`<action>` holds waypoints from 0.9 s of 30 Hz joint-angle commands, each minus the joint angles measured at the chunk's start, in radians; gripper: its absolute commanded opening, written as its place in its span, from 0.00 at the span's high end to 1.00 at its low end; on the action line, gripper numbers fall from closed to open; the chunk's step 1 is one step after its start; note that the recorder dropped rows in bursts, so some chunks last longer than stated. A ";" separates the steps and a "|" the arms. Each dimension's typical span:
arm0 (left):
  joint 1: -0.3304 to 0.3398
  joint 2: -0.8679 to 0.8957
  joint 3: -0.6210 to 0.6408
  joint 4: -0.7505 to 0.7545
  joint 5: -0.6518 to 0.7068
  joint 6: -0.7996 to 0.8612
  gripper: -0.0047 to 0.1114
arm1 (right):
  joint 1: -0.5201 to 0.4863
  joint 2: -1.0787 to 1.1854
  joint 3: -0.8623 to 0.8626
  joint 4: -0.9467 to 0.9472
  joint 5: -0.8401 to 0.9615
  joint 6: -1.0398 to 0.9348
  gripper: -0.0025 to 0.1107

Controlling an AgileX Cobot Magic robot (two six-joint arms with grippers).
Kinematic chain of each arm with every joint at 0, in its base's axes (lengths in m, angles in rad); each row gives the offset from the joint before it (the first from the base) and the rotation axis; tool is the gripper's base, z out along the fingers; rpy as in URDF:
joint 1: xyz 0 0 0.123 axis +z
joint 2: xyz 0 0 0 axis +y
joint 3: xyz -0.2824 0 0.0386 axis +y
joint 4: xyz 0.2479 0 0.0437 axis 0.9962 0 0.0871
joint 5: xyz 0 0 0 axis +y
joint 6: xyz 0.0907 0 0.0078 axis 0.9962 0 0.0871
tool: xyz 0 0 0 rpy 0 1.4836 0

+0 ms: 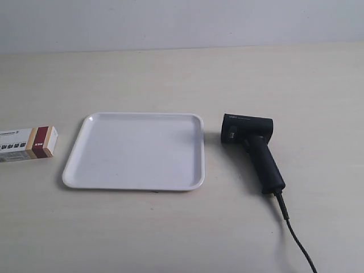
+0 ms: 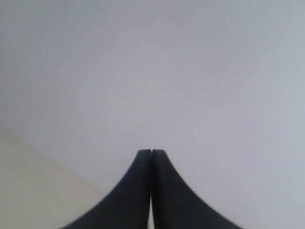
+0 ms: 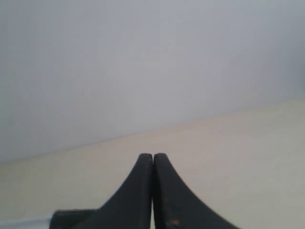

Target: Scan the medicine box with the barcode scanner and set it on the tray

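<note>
Nothing is done yet: the box (image 1: 27, 143) lies beside the empty tray (image 1: 136, 151), the scanner (image 1: 253, 149) untouched; the left gripper (image 2: 151, 151) and right gripper (image 3: 153, 155) are both closed on nothing.

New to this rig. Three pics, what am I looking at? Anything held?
It is a two-armed robot with a camera on each wrist plus one off the arms. The exterior view shows a table with a white tray in the middle, a medicine box beside it at the view's left edge, and a black scanner with its cable at the view's right. The arms are out of that shot. The two wrist views look along the left gripper and right gripper: both have jaws shut and hold nothing.
</note>
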 commanded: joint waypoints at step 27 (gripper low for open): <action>-0.268 1.655 -1.029 0.217 1.043 0.995 0.52 | 0.002 -0.006 0.004 0.167 -0.055 -0.002 0.97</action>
